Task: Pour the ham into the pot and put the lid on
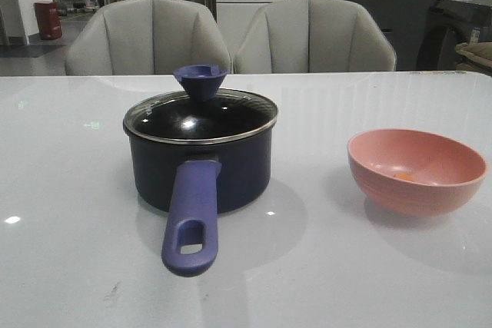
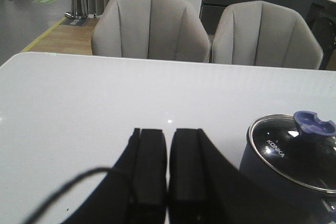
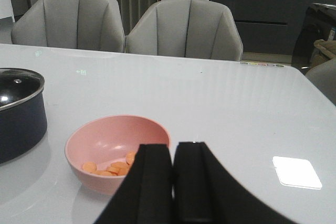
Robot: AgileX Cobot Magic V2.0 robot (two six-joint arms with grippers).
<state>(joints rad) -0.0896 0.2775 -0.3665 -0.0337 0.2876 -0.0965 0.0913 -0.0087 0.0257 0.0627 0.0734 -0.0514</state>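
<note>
Left claw (image 2: 167, 182): fingers pressed together, empty, beside pot.
Pot (image 1: 201, 163): table's 9 o'clock side, lid (image 1: 201, 115) on.
Bowl (image 1: 416, 170): 3 o'clock; right wrist view best shows ham (image 3: 107, 169) slices.
Right claw (image 3: 173, 182): closed, empty.
Chairs (image 1: 231, 36): 12 o'clock.

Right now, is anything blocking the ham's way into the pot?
Yes. The glass lid sits on the pot, closing its mouth. The ham still lies in the pink bowl, apart from the pot.
</note>
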